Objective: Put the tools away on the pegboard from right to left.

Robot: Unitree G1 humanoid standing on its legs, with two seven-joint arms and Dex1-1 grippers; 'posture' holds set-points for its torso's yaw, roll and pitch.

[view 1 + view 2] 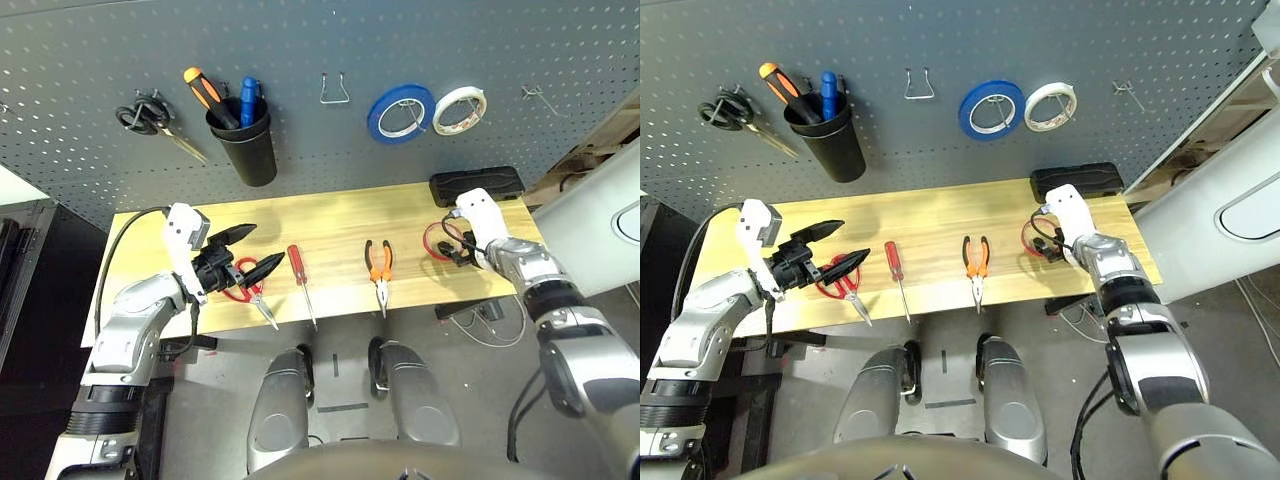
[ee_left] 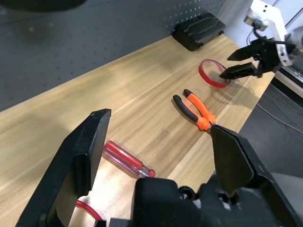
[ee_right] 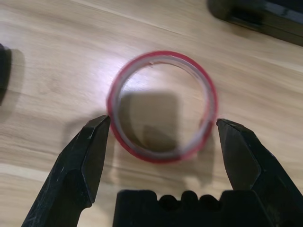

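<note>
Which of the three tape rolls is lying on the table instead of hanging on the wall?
The thin red tape ring, lying flat on the wooden table between the right gripper's open fingers. The blue roll and white roll hang on the pegboard.

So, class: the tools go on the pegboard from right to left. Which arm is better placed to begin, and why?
The right. Its open right gripper straddles the red tape ring, the rightmost tool; the left gripper hovers over the red-handled scissors.

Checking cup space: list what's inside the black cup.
The black cup on the pegboard holds an orange-and-black handle and a blue handle. Their lower ends are hidden inside.
</note>
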